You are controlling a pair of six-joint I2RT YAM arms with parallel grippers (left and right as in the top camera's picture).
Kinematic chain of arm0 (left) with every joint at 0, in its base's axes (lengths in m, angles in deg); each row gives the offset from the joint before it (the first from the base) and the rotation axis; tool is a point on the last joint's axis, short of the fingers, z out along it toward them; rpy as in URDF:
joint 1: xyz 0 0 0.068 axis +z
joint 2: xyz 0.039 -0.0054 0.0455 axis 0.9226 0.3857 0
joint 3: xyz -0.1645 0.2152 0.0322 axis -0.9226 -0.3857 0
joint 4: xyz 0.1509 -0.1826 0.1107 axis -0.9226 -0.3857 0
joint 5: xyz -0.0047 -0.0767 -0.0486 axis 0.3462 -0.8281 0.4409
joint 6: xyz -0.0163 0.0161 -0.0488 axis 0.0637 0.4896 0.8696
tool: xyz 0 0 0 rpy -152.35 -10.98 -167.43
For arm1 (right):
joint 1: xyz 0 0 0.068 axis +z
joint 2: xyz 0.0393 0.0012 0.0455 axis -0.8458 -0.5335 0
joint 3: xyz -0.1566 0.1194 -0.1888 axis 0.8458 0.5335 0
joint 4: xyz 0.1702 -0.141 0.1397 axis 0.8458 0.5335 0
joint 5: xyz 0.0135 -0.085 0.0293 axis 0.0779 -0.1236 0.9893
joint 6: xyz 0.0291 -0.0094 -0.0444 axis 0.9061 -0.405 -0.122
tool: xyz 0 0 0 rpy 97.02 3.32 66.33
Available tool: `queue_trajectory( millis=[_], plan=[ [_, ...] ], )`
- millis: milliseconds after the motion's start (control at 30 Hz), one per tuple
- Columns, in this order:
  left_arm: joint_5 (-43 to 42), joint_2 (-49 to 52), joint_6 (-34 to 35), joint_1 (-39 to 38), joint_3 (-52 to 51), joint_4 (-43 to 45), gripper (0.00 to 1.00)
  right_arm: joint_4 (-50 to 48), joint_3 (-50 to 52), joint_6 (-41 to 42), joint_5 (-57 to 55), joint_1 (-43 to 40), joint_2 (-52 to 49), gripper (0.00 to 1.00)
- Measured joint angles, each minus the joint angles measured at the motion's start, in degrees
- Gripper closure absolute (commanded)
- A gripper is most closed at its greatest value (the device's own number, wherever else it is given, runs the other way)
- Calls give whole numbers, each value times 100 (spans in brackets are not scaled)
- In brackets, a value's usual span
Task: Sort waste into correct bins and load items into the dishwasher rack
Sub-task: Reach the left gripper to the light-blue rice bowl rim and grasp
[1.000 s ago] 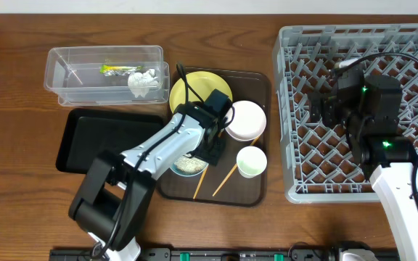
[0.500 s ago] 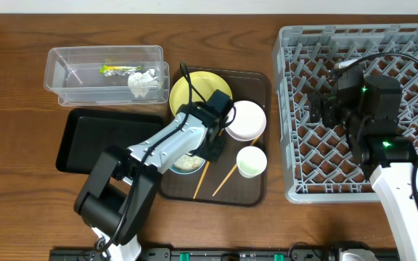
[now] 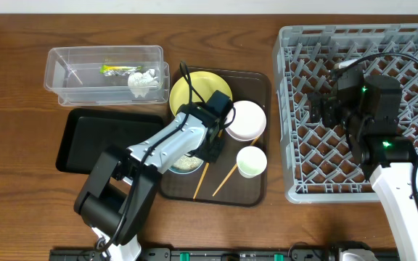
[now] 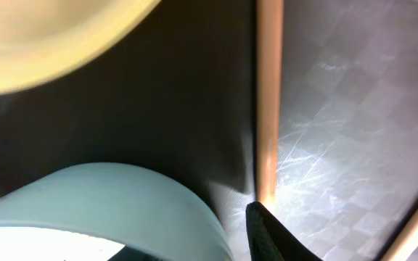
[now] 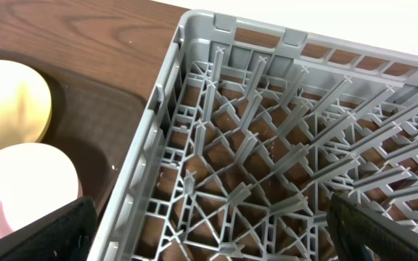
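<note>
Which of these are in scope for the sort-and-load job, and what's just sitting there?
In scope: clear tub, snack wrapper, tissue, black tray, yellow plate, white bowl, pale cup, light-blue bowl holding rice, chopsticks, rack.
Just there: brown serving tray, wooden table.

Overhead downward, left wrist seemingly skimming tray [image 4: 354, 87], right wrist above rack [image 5: 140, 174]

A brown wooden desk [image 3: 20, 196] with visible grain carries everything. About midway between its left and right edges lies a dark-brown serving tray [image 3: 256, 185], rectangular with rounded corners and a raised rim. Up close, its floor is glossy and finely scratched. A black rail [image 3: 216, 254] runs along the desk's near edge.
</note>
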Motion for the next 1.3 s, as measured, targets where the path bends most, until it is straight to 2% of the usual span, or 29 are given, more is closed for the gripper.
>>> queue_trajectory(
  millis=[233, 700, 767, 1133, 1300],
  plan=[
    [101, 0, -4, -4, 0, -22, 62, 0, 0, 0, 0, 0, 0, 1],
    [118, -26, -2, -181, 116, -48, 62, 2, 0, 0, 0, 0, 0, 1],
    [118, -26, 0, -234, 116, -57, 64, 20, 0, 0, 0, 0, 0, 1],
    [415, -26, 9, -289, 116, -63, 90, 50, 0, 0, 0, 0, 0, 1],
    [511, -26, -20, -289, 116, -76, 94, 55, 0, 0, 0, 0, 0, 1]
  ],
)
